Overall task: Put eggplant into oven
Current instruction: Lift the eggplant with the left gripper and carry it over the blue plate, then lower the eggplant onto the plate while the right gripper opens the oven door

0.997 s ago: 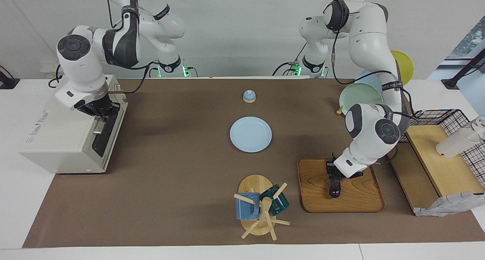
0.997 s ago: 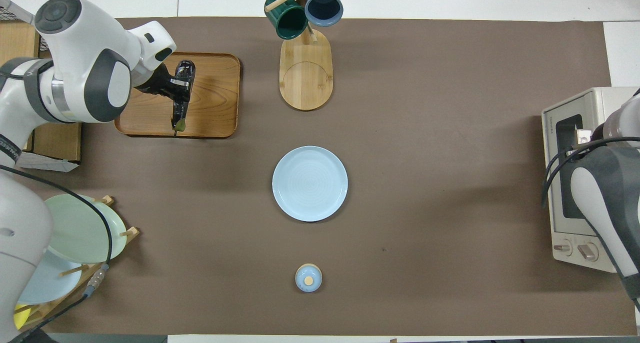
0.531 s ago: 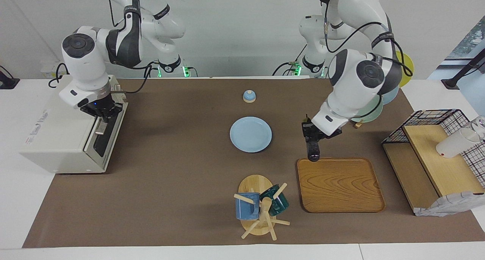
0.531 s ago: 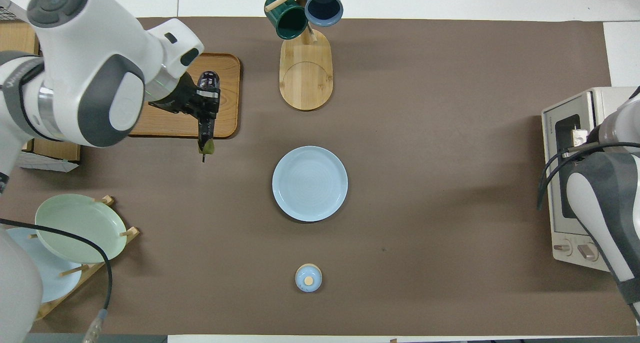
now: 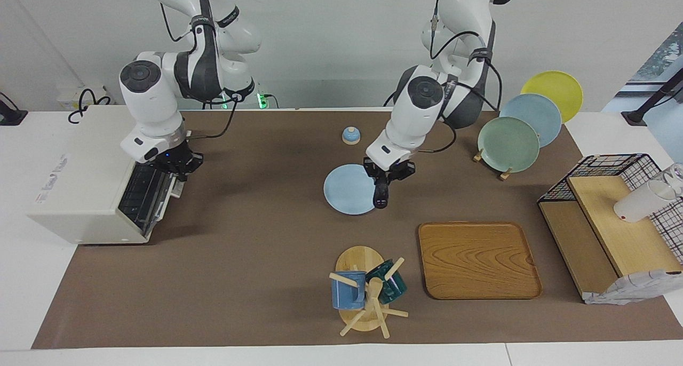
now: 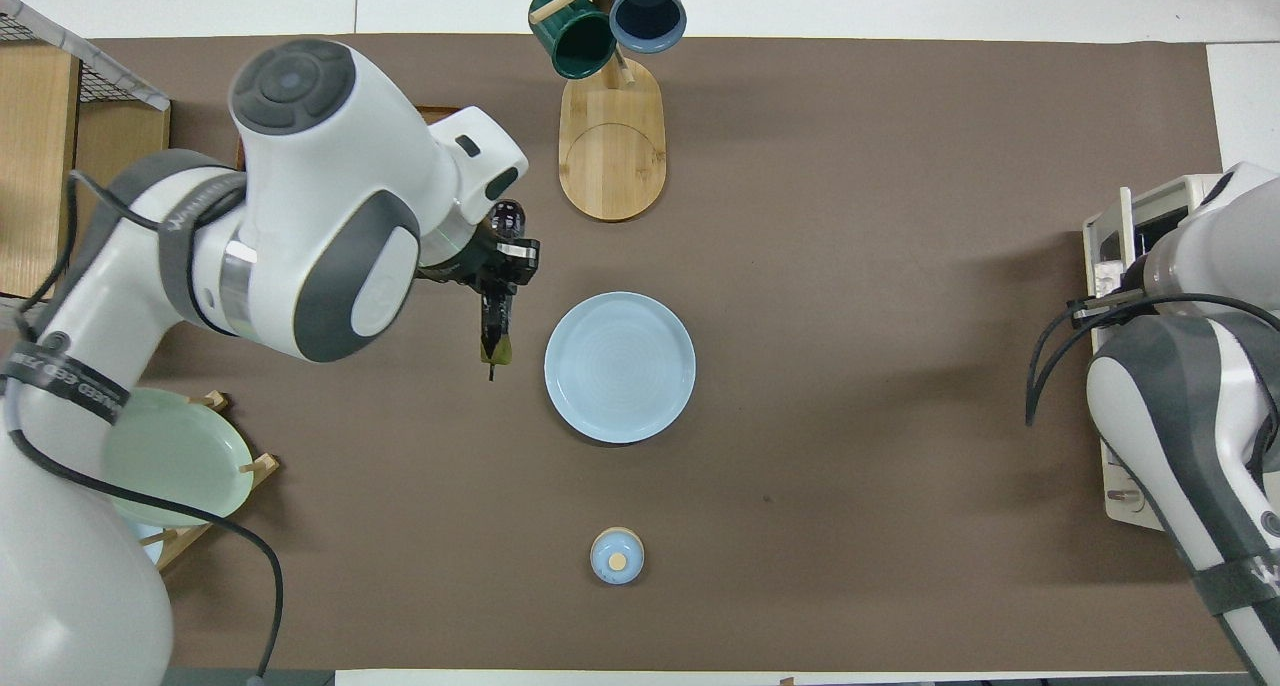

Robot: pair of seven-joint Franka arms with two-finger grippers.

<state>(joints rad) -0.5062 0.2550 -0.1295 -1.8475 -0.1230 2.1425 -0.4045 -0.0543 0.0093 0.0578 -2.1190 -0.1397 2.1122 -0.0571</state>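
The small glossy dark purple eggplant (image 5: 380,194) is now off the rectangular wooden tray (image 5: 478,260), where it lay a second ago. The left gripper (image 5: 385,176) has its fingers closed around the eggplant, which hangs in the air over the brown mat at the edge of the round pale blue plate (image 5: 349,190). In the overhead view the eggplant (image 6: 497,306) shows beside that plate, stem end toward the robots.

At the right arm's end of the table, the boxy off-white toaster oven (image 5: 85,195) has changed too. Its dark glass drop-down door (image 5: 160,195), nearly upright a second ago, is now swung well down and the wire rack (image 5: 140,192) shows inside. The right gripper (image 5: 179,166) is at the door's upper edge; it seems to be gripping the bar handle, though I cannot tell for certain.

So both halves of the job advance together: the eggplant is picked up and roughly halfway across, and the oven is opening to receive it. The carry and the placing on the rack are left.
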